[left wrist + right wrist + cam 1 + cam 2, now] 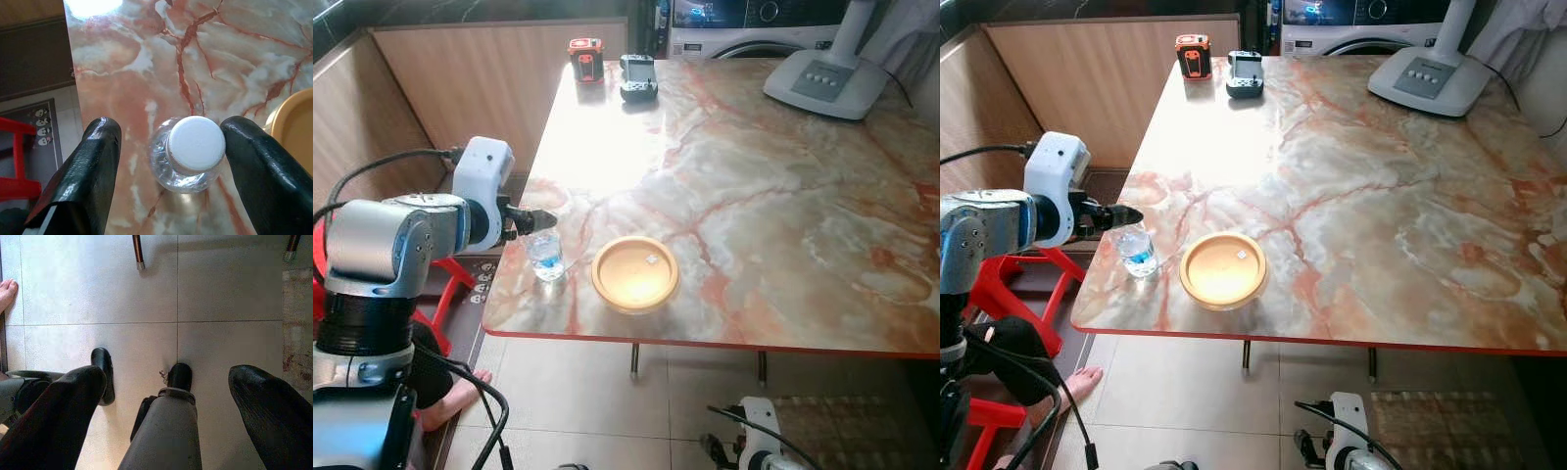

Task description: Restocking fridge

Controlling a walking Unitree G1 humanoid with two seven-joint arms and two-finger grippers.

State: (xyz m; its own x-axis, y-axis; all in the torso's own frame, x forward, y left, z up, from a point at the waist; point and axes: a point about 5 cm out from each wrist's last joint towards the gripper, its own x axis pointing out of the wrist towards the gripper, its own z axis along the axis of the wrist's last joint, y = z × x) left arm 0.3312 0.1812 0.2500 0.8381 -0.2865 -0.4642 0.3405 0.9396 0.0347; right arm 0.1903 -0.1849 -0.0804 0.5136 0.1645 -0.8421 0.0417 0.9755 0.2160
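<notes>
A marble-patterned table (783, 196) with pink and rust veins and a red edge stands before me, its thin metal legs (139, 252) resting on pale grey floor tiles (220, 289). Strong light glares off the tabletop's far left part. Beyond the table runs a light wood-panelled wall (480, 78), and a washing machine (744, 24) sits at the far end. A red stool (1028, 274) stands to my left, below the table's edge. A patterned rug (842, 431) lies on the floor to my right.

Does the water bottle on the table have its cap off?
No, the water bottle wears a white cap, seen between the left gripper fingers.
</notes>
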